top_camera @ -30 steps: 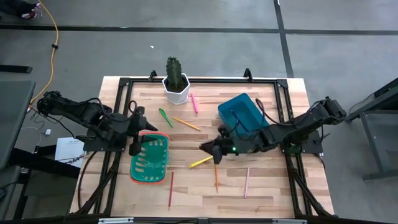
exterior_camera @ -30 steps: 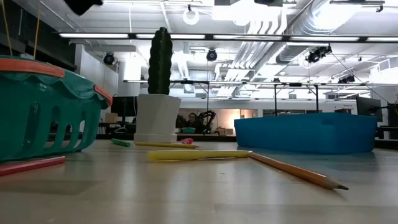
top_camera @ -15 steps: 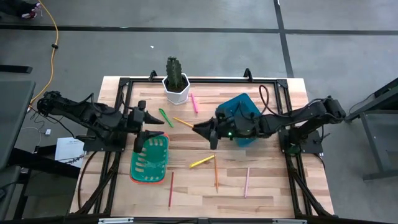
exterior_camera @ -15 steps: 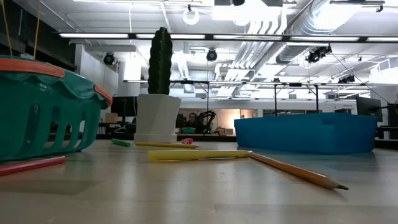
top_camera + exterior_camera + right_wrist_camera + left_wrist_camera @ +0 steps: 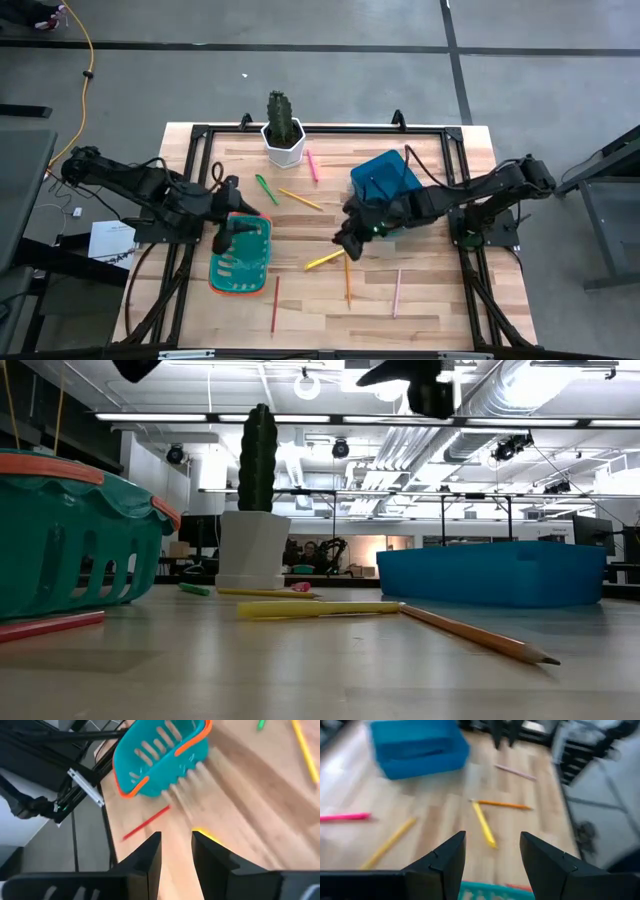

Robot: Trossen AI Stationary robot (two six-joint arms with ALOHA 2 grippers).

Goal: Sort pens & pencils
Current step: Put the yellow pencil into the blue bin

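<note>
My right gripper [image 5: 345,240] hangs open above the table, just on the far side of the yellow pen [image 5: 323,261]; it shows high up in the low view [image 5: 418,382]. My left gripper [image 5: 235,225] is open over the teal basket [image 5: 240,258]. The green pen [image 5: 265,188] and the pink pen [image 5: 311,165] lie flat near the cactus pot. Of the pencils, a yellow-orange one [image 5: 300,199], an orange one [image 5: 347,280], a salmon one [image 5: 397,292] and a red-brown one [image 5: 275,303] lie flat on the wood. The orange pencil's end meets the yellow pen's end [image 5: 484,825].
A white pot with a cactus [image 5: 283,130] stands at the far edge. The blue bin [image 5: 385,180] sits behind my right arm. A black frame [image 5: 200,132] borders the tabletop. Bare wood lies between the basket and the yellow pen.
My right gripper swung from beside the yellow pen toward the far edge and the table's left, then came back toward the near edge over the pen; it now shows in the low view. My left gripper shifted toward the far edge, then settled back over the basket.
</note>
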